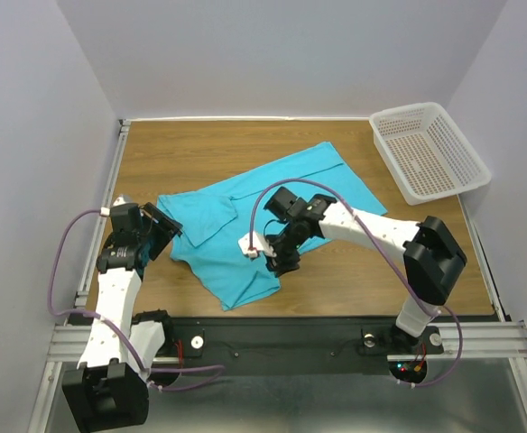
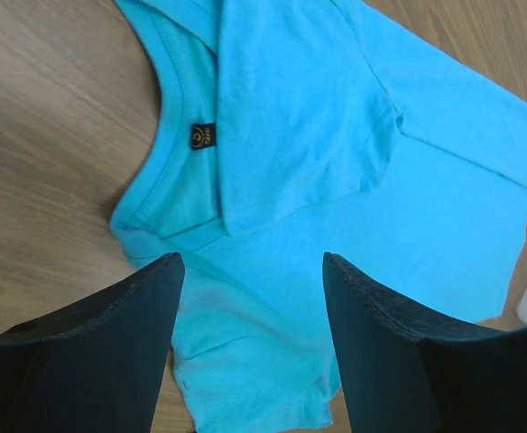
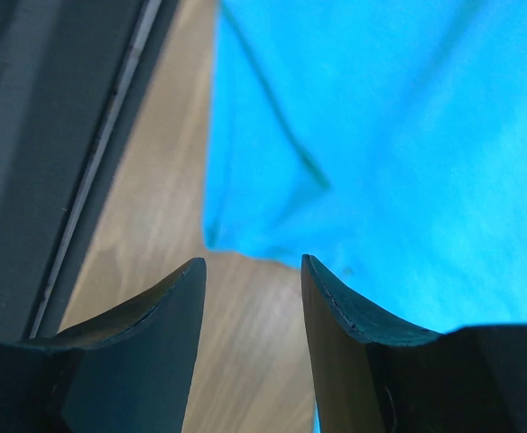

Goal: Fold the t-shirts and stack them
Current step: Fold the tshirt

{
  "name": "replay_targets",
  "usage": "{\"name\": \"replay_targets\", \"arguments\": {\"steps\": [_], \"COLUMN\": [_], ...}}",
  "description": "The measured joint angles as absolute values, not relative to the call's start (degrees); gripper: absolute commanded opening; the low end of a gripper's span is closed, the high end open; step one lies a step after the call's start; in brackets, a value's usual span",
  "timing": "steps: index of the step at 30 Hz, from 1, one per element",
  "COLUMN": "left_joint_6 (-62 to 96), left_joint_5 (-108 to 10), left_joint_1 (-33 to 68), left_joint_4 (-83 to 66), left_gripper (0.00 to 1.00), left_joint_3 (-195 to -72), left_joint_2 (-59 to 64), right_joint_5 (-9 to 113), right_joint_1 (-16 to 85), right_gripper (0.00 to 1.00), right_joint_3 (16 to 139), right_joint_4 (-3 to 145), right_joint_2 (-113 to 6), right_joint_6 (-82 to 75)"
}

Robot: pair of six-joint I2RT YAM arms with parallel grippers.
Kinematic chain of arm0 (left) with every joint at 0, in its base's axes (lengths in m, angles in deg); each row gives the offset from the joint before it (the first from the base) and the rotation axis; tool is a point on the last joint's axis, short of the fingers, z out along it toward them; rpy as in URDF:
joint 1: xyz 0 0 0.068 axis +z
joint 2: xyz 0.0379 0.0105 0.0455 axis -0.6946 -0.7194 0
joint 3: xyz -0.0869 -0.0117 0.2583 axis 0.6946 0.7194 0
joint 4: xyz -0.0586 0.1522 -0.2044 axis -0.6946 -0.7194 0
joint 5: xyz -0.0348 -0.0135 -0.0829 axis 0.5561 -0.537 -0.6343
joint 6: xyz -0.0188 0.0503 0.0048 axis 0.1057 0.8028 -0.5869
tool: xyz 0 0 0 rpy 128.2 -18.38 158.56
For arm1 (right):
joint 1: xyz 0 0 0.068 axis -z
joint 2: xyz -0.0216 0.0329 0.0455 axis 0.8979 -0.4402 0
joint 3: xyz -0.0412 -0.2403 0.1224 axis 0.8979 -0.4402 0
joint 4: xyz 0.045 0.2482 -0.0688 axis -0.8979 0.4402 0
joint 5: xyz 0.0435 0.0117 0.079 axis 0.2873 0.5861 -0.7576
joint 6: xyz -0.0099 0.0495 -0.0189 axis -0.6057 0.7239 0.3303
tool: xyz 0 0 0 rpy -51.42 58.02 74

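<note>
While the left gripper (image 2: 250, 262) and right gripper (image 3: 251, 262) are hanging open, the t-shirt (image 1: 313, 176) is looking limp and light — probably best pinched at a corner.

One t-shirt (image 1: 322, 176), one basket (image 1: 406, 110)

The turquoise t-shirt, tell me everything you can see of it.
The t-shirt is plain turquoise, thin soft-looking fabric, with a round neck and a small dark neck label. It lies partly folded, one side flap over the front, on the wooden table. The open left claw and right claw hover above it, neither gripping.
</note>
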State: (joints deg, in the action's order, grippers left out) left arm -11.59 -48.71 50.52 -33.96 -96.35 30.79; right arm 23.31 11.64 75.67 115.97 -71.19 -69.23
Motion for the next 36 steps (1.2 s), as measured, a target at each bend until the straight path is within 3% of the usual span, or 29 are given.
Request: {"name": "replay_targets", "arguments": {"steps": [7,11,16,20,27,32,36], "left_joint_6": [-9.4,-9.0,-7.7,-6.9,-8.4,-9.8,-7.0], "left_joint_5": [-52.6,-54.4,-61.3,-64.1,-62.2,-56.1,-52.4], "left_joint_1": [50.5,50.9,50.7,50.6,50.5,50.9,52.1], "left_joint_4": [-28.6,-23.7,-21.7,-23.4,-25.9,-23.9,-20.6], "left_gripper": [0.74,0.68,0.67,0.68,0.70,0.70,0.70], "left_joint_3": [-95.3,-95.3,-95.2,-93.9,-92.9,-93.2,-98.6], "left_joint_2": [26.9,21.1,18.0,24.1,31.6,25.0,12.5], "right_joint_5": [24.3,24.6,20.7,15.2,14.2,19.2,23.3], "right_joint_1": [23.2,26.0,26.0,24.9,12.3,12.7,14.6], "right_gripper": [0.53,0.53,0.53,0.52,0.49,0.49,0.49], "right_joint_3": [76.1,75.9,73.3,71.4,73.1,76.2,77.2], "right_joint_4": [114.3,112.7,111.9,111.8,111.7,110.6,108.9], "right_joint_2": [-71.2,-70.7,-68.1,-67.3,-73.6,-76.9,-76.7], "right_joint_6": [-64.2,-61.5,-60.9,-61.8,-61.4,-59.5,-57.8]}}
